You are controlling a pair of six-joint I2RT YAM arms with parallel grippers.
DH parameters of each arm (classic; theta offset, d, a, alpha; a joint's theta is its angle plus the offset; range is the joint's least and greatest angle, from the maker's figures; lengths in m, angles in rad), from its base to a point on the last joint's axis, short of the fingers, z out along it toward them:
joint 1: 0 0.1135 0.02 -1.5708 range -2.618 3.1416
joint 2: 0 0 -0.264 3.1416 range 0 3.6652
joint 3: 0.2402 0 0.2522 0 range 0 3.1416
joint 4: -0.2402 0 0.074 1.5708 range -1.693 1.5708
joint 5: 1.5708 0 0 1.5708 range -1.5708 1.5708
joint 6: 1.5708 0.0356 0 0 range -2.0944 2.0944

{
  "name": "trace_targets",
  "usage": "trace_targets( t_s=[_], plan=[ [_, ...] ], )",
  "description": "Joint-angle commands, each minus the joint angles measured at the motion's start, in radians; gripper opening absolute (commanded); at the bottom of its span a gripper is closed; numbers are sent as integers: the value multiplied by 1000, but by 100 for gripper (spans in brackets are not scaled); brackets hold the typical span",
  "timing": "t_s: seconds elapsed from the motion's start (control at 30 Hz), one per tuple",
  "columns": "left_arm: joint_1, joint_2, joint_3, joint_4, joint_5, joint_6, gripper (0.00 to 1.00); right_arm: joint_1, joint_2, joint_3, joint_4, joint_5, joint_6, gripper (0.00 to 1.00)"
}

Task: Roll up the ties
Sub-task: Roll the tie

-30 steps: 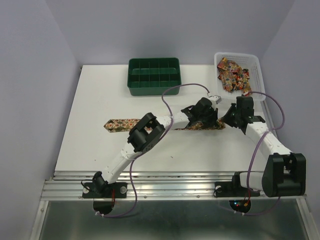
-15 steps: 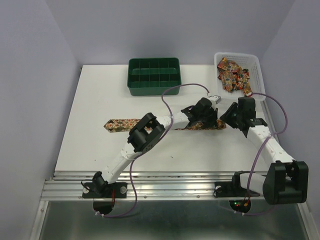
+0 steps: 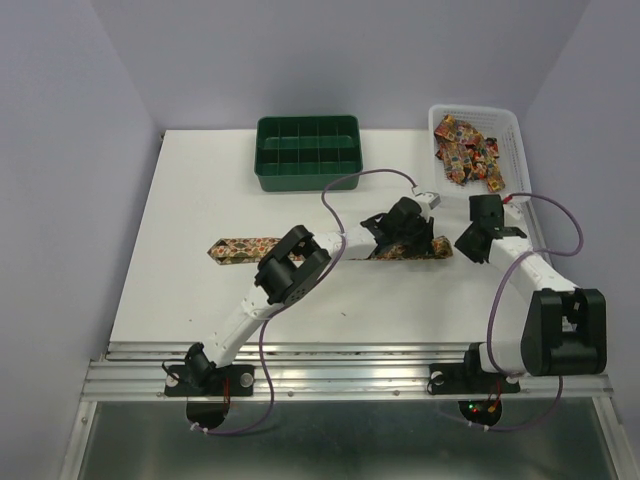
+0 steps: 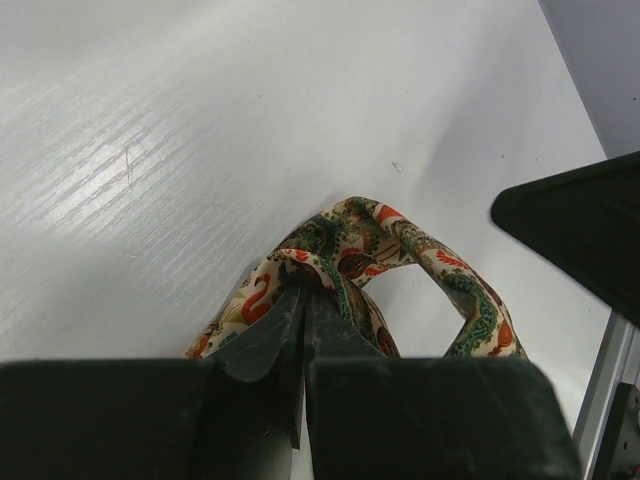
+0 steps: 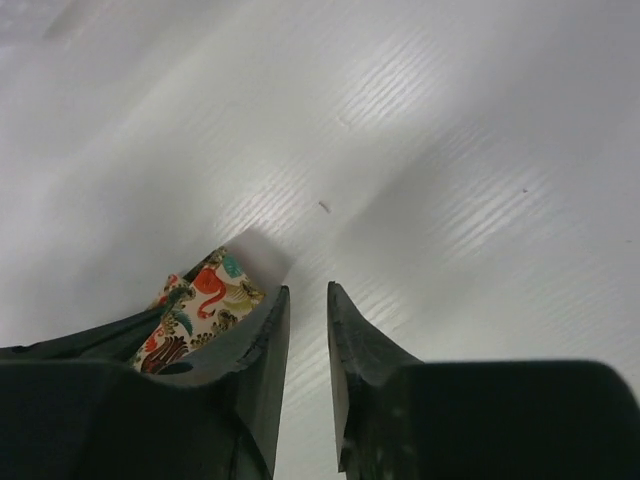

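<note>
Backed off the tie (image 4: 400, 250), my right gripper (image 5: 305, 290) stands slightly open, empty; left gripper (image 4: 300, 295) pinches the first fold; rolling barely begun.

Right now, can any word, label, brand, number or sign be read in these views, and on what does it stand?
None can be read.
The tie on the table carries only a paisley-like pattern, no lettering, also in the close wrist views.
The green tray and the white basket show no marking in the top view.
</note>
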Motion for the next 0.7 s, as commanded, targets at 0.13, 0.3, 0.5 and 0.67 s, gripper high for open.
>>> trace_targets(
  t_s=[0.13, 0.3, 0.5, 0.67],
  plan=[
    [5, -68, -42, 26, -14, 12, 10, -5, 8, -2, 121, -239, -61, 24],
    [15, -84, -50, 22, -17, 7, 12, -4, -23, -22, 119, -273, -64, 24],
    [18, -113, -64, 17, -33, 12, 26, -4, -8, -40, 152, -357, -84, 24],
    [18, -145, -81, 3, -63, 22, 35, -4, 15, -48, 178, -428, -85, 23]
  ],
)
